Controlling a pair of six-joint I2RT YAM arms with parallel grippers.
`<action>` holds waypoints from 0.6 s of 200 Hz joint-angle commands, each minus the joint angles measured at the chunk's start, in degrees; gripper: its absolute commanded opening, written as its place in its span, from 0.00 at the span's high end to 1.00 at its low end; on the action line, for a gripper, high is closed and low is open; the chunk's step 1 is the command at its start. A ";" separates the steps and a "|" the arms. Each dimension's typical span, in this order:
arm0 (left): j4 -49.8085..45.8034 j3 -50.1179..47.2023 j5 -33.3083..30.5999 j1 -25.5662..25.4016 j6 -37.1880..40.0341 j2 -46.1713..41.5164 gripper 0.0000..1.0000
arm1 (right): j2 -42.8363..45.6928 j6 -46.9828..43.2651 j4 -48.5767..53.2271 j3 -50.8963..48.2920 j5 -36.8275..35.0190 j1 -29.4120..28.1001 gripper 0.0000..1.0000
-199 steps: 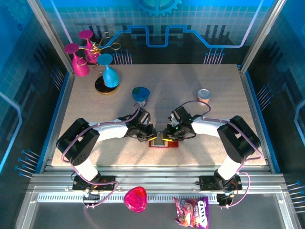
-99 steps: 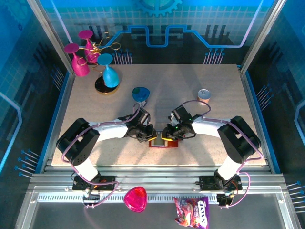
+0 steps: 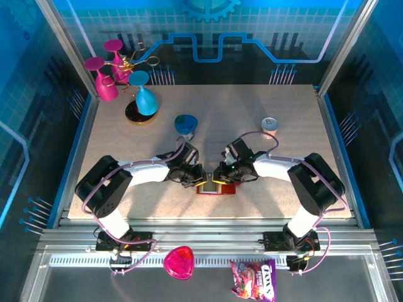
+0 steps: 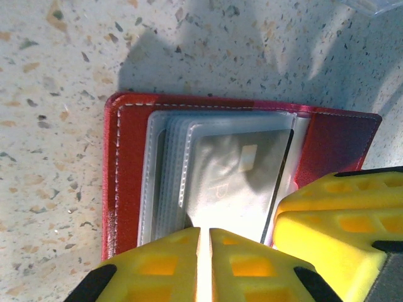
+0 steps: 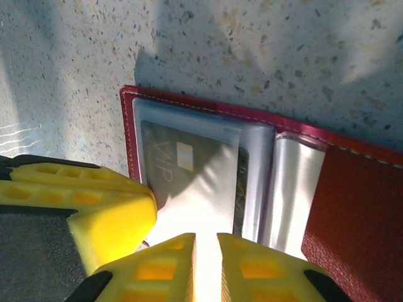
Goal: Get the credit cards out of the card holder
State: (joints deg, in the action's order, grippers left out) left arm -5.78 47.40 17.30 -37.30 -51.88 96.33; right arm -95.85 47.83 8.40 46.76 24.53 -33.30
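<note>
Lying open and flat right under the fingertips of the left claw point(image 4: 203, 245): the card holder point(image 4: 123, 176). Fingers all but closed there, just a thin bright slit between them. Just above the holder beside it, the right claw point(image 5: 206, 246), gap slightly wider and full of glare; cannot tell whether either pinches anything. Just ahead of both tips, a grey card point(image 4: 239, 182), still inside its clear pocket point(image 4: 165, 182).
</note>
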 commanded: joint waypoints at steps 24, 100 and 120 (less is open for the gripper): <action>-1.54 -0.83 -0.99 0.09 1.25 0.52 0.88 | -2.70 0.33 -0.40 -1.08 0.78 0.87 0.77; -1.51 -0.81 -0.86 0.03 1.27 1.05 0.88 | -0.48 -1.58 4.73 -0.18 -3.34 1.05 0.61; -1.40 -0.86 -0.86 0.04 1.40 1.18 0.88 | 0.12 -1.87 5.54 0.19 -4.04 1.07 0.60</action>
State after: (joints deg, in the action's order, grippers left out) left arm -5.76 47.40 17.30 -37.30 -51.88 96.40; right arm -96.42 47.31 8.19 46.85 24.62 -33.30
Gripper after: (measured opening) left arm 0.116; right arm 0.395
